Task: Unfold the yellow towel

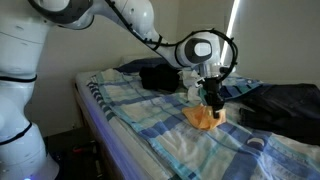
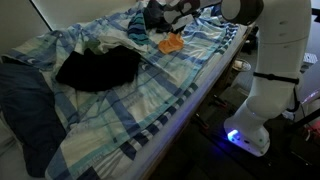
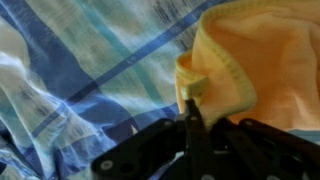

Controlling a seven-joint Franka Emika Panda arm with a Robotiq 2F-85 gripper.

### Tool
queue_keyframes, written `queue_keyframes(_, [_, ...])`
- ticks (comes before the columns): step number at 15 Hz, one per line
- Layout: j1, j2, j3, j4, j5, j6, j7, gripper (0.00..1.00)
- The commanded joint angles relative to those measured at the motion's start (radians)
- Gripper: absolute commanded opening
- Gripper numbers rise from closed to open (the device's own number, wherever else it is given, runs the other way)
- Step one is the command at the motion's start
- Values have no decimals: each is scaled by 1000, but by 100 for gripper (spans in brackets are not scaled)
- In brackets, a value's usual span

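Jaws pinch yellow towel (image 3: 250, 60) hem on bedsheet (image 3: 80, 70).

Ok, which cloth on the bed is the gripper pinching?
The yellow towel, pinched at its hem by the gripper; not the dark clothing, nor the plaid bedsheet beneath.

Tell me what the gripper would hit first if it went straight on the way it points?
The yellow towel: the gripper is shut on its hem. The plaid bedsheet probably lies just beneath.
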Motion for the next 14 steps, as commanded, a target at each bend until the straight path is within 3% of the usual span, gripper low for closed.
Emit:
queue_keyframes(1, [-45, 29, 9, 33, 76, -5, -15, 5])
queue_keyframes(7, [-141, 144, 19, 102, 272, -44, -55, 5])
queue_keyframes(14, [-204, 210, 1, 223, 354, -73, -34, 5])
